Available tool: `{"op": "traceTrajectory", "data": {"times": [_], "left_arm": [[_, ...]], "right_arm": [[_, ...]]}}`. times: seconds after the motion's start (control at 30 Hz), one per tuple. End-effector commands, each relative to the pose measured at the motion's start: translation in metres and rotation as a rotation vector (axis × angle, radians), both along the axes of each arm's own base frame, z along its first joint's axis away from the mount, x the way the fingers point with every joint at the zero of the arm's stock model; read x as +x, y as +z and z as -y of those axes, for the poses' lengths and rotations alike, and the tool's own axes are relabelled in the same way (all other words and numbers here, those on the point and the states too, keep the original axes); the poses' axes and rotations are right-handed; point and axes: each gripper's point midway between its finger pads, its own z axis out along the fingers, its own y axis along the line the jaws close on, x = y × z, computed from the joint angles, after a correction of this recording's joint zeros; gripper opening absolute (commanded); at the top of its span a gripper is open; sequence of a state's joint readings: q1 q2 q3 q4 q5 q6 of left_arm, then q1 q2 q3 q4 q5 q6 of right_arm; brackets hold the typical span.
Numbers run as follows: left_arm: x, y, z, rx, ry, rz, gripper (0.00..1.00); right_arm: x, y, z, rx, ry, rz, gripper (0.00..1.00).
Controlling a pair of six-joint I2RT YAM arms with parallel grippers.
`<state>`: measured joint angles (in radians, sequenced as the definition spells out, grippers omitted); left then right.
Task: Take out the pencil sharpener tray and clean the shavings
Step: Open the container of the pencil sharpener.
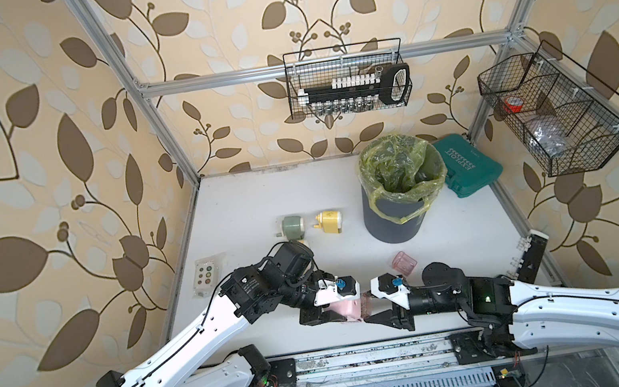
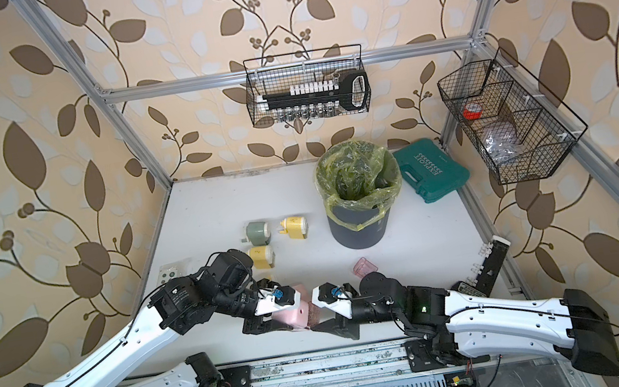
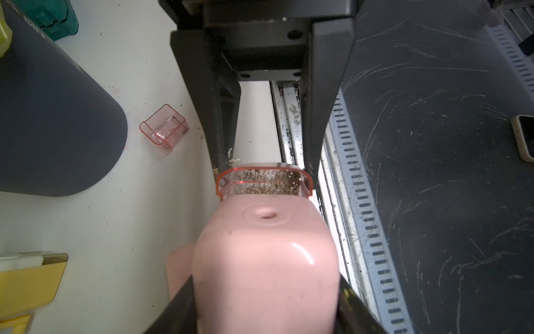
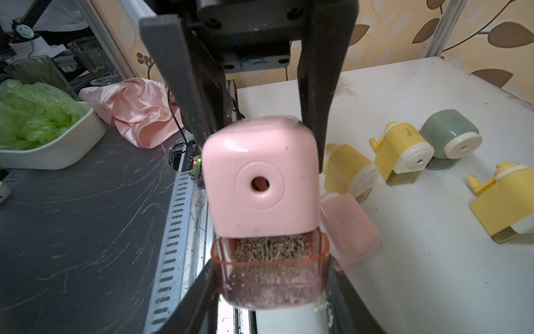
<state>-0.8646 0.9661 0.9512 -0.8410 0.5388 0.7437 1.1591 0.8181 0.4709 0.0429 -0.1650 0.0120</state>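
Note:
My left gripper (image 3: pixel 267 289) is shut on the pink pencil sharpener (image 3: pixel 265 260), held above the table's front edge in both top views (image 1: pixel 345 310). Facing it, my right gripper (image 4: pixel 271 274) is shut on the translucent pink tray (image 4: pixel 271 286), which sticks partly out of the sharpener's (image 4: pixel 260 179) base. Brownish shavings (image 4: pixel 271 248) fill the tray and cling to its walls; they also show in the left wrist view (image 3: pixel 268 179). From above the tray (image 1: pixel 367 304) is a small dark patch between the two grippers.
A grey bin with a yellow-green bag (image 1: pixel 403 184) stands behind. An empty pink tray (image 1: pixel 404 263) lies near the right arm. Yellow (image 1: pixel 329 221) and green (image 1: pixel 293 226) sharpeners sit mid-left, another pink sharpener (image 4: pixel 349 228) lies beside the held one, and a teal case (image 1: pixel 468 169) is at the back right.

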Motion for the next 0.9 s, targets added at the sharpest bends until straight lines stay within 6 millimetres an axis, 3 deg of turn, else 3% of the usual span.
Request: {"op": "traceTrajectory", "data": {"times": [0.0,0.5,0.87], "left_arm": [[-0.007,-0.011,-0.013,0.055,0.019,-0.008,0.0],[-0.009,0.0,-0.022,-0.017,0.08,0.028,0.0],[-0.007,0.015,-0.013,-0.077,0.082,0.035,0.0]], "right_arm": [[0.005,0.032,-0.001,0.119,-0.035,0.01,0.0],[0.006,0.032,0.002,0.116,-0.052,-0.007,0.0],[0.005,0.028,-0.001,0.097,-0.044,-0.004,0.0]]}}
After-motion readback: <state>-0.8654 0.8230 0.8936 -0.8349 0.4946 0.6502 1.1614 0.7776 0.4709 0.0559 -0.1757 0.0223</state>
